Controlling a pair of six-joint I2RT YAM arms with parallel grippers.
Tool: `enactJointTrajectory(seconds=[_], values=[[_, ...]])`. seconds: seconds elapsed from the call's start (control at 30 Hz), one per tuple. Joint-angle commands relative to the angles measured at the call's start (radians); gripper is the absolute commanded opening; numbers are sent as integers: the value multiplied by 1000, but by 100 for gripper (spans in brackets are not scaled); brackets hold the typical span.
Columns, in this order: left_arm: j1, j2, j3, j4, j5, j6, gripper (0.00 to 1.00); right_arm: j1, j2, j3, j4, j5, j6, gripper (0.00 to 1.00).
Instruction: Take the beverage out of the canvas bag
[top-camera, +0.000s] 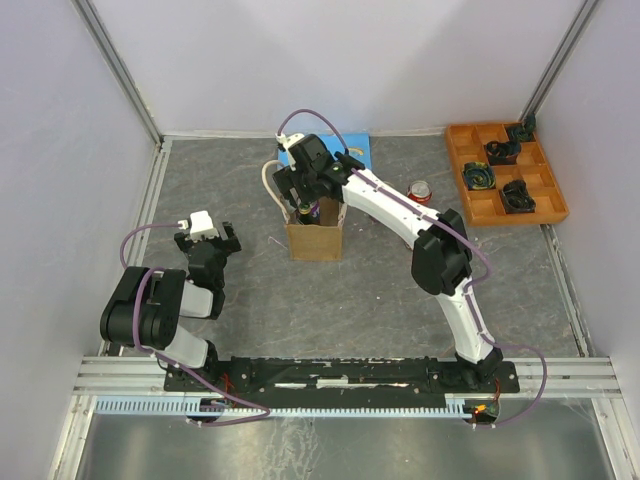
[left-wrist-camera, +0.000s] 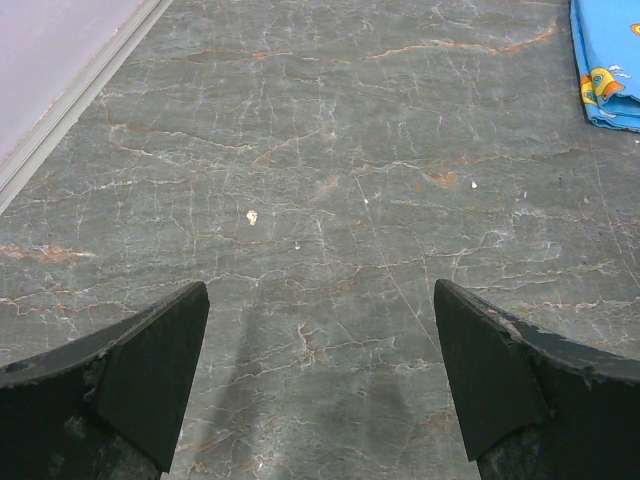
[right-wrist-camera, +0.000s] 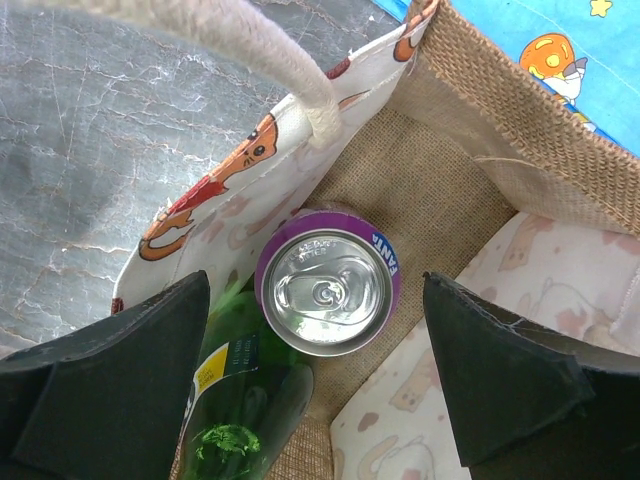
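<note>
The tan canvas bag (top-camera: 316, 238) stands upright at the table's middle, a cream rope handle (right-wrist-camera: 262, 48) at its left side. In the right wrist view a purple Fanta can (right-wrist-camera: 328, 283) stands upright inside it, with a green bottle (right-wrist-camera: 238, 408) leaning beside the can. My right gripper (right-wrist-camera: 320, 375) is open just above the bag's mouth, its fingers (right-wrist-camera: 120, 370) spread either side of the can and apart from it. My left gripper (left-wrist-camera: 320, 385) is open and empty over bare table at the left (top-camera: 207, 243).
A red can (top-camera: 420, 191) stands right of the bag. A folded blue cloth (top-camera: 352, 148) lies behind the bag. An orange tray (top-camera: 497, 205) with dark parts sits at the back right. White walls and metal rails bound the table.
</note>
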Motion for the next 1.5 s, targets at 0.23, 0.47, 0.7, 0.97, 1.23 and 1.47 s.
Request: enactJointTrajectory(seconds=[0.23,0.47,0.7,0.97,1.23,1.47], values=[[-2,0,21,48,-21,36,99,-4,-49,-27,33,11,-10,94],[-1,0,21,47,-21,36,99,-4,-152,-34,85,-5,-11,95],[-2,-1,21,48,-21,36,99,-4,-219,-39,128,23,-4,95],[-1,-1,21,47,-22,36,99,-16,-151,4,107,55,-29,88],[-1,-1,21,47,-21,36,99,-49,-77,9,108,5,5,83],[-2,0,21,48,-21,36,99,-76,-48,-3,107,-72,36,85]])
